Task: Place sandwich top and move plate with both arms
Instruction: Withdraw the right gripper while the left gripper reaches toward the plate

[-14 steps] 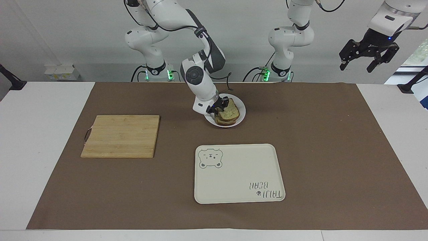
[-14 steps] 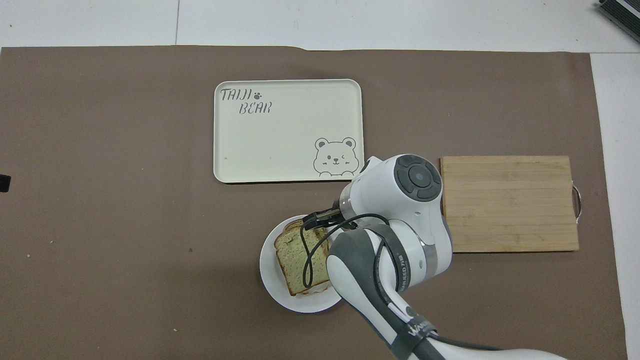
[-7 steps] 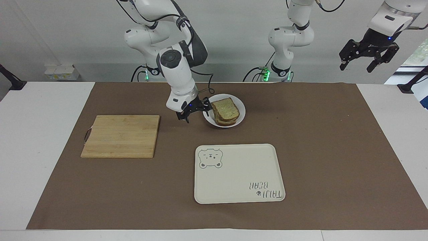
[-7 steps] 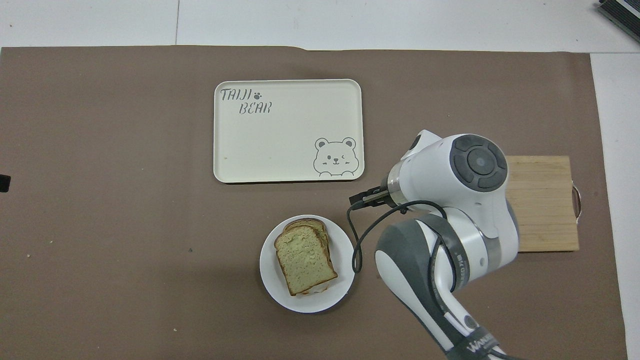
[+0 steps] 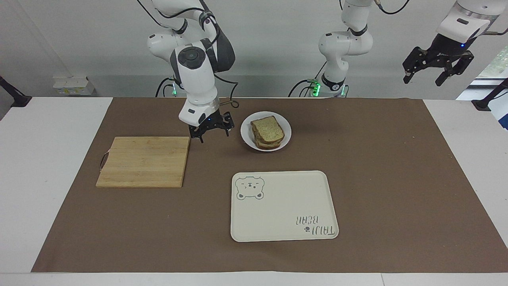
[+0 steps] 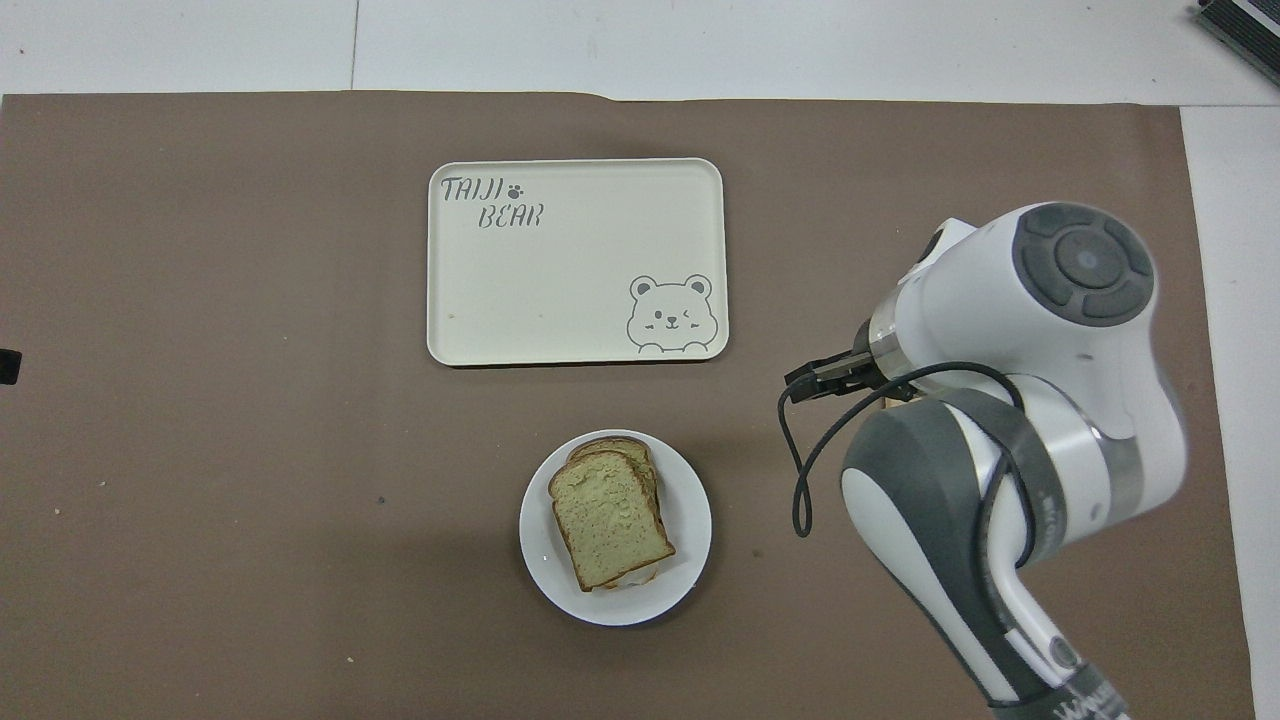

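Jaws, right: apart and empty; right gripper (image 5: 210, 129) hangs well above the brown mat (image 5: 377, 159), between the cutting board (image 5: 143, 161) and the plate (image 5: 284, 140), clear of both.
Jaws, left: apart and empty; left gripper (image 5: 438, 68) is held high off the left arm's end of the desk (image 5: 468, 171). This arm waits.
Sandwich top: top slice (image 6: 610, 518) lies flat on the stack, crust showing all round, a little askew so that the lower slice (image 6: 620, 448) peeks out at the edge farther from the robots. Nothing touches it.
Plate: small white plate sits on the mat, close to the robots, about midway between the two arm bases; sandwich is inside the rim.
Tray: cream bear tray (image 5: 274, 234) lies farther from the robots than the plate, apart from it, with nothing on it.
Board: bare, toward the right arm's end.
Done: judging by how the bread lies, the placing step looks finished.
Left: plate not yet gripped by either arm; the whole two-arm move remains. Destination not shown; the tray is a likely guess.
Next need: both grippers must come down to the rim from two sides and lift level, or the askew top may slide.
Overhead note: only the right arm's wrist shows, with its fingertips beside it in that view.
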`<state>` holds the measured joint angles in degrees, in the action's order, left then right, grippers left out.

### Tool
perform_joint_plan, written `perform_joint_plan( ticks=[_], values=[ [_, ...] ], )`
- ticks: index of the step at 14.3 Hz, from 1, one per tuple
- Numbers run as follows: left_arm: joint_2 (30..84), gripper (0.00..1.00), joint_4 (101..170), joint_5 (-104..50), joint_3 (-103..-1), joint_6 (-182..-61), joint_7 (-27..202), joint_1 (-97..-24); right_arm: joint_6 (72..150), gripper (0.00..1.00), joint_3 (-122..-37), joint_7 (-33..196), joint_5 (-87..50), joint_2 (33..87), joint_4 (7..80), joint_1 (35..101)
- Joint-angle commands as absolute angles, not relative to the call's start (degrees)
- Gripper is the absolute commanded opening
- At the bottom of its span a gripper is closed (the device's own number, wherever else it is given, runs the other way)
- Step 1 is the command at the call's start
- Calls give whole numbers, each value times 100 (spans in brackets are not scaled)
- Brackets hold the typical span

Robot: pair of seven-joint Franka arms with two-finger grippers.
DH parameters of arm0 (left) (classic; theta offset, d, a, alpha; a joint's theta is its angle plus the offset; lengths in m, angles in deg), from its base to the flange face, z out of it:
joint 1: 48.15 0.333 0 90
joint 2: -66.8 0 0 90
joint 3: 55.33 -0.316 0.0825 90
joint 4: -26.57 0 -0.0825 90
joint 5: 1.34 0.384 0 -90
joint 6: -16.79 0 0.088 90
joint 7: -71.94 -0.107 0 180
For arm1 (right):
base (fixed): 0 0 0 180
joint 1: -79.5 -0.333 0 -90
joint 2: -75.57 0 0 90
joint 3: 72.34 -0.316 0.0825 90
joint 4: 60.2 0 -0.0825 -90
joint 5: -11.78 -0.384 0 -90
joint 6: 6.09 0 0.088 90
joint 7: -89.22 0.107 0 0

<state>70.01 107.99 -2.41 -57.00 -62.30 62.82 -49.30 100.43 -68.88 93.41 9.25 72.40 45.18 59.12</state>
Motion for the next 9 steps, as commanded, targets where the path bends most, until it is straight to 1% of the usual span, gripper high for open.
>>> perform_joint_plan(
  ticks=[1,4,7,9],
  values=[
    [7137,100,10954,-222,-5692,-6249,6262,-4903,9666,100,-6944,9300,1003,7530,4404,6462],
    [7137,100,10962,-222,-5692,-6231,6271,-4911,9595,100,-6943,9309,941,7645,4404,6955],
    [7164,100,10997,-222,-5692,-6004,6315,-4964,9569,100,-6935,9300,958,7654,4404,7211],
    [7181,100,11050,-266,-5674,-6038,6385,-4982,9447,100,-6926,9309,1054,7794,4352,7351]
  ],
)
